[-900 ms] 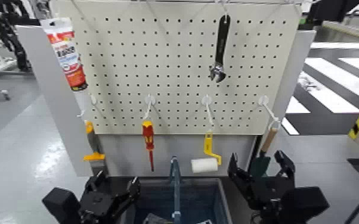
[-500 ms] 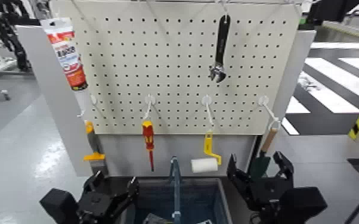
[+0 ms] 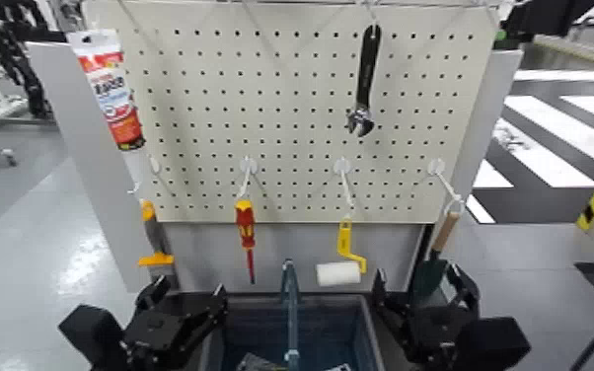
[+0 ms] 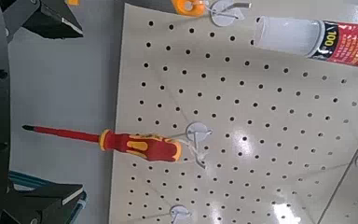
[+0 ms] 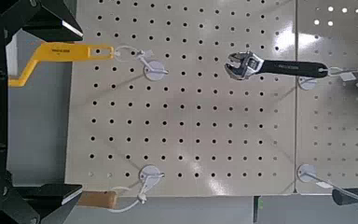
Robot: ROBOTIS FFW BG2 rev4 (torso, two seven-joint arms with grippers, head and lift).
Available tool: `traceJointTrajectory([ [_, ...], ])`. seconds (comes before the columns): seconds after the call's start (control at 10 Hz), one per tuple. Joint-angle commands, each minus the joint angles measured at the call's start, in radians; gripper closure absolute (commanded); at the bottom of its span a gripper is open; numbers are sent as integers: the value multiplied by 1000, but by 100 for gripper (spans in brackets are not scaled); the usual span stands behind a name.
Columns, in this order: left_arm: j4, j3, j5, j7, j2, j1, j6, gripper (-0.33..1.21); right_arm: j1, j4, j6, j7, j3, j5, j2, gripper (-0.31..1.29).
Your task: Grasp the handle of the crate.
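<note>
The dark blue-grey crate [image 3: 345,331] stands at the bottom middle of the head view, below the pegboard. Its thin blue-grey handle [image 3: 288,296] rises upright over its middle. My left gripper [image 3: 185,294] is open and empty, just left of the crate and level with its rim. My right gripper [image 3: 420,281] is open and empty, just right of the crate. Neither touches the handle. The left wrist view shows the left gripper [image 4: 79,114] with its fingers [image 4: 51,19] wide apart. The right wrist view shows the right gripper [image 5: 73,110] open too.
A white pegboard [image 3: 291,118] stands right behind the crate. On it hang a caulk tube [image 3: 111,87], a black wrench [image 3: 364,79], a red-and-yellow screwdriver [image 3: 246,232], a yellow-handled paint roller [image 3: 340,266], an orange-handled scraper [image 3: 153,247] and a wooden-handled tool [image 3: 443,237]. Small items lie in the crate.
The left gripper has shifted a little up and to the left. The right gripper has dropped a little. The crate and handle have not moved.
</note>
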Motion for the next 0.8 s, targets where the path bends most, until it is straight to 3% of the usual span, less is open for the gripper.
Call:
traceJointTrajectory([
  [0.1, -39, -2, 58, -26, 17, -24, 106, 12, 21, -15, 35, 5, 0, 0, 1, 15],
  [0.4, -75, 9, 214, -91, 42, -71, 304, 12, 44, -29, 59, 11, 3, -2, -2, 15],
  [0.8, -78, 21, 451, -103, 57, -111, 502, 12, 76, -52, 102, 13, -1, 0, -2, 15],
])
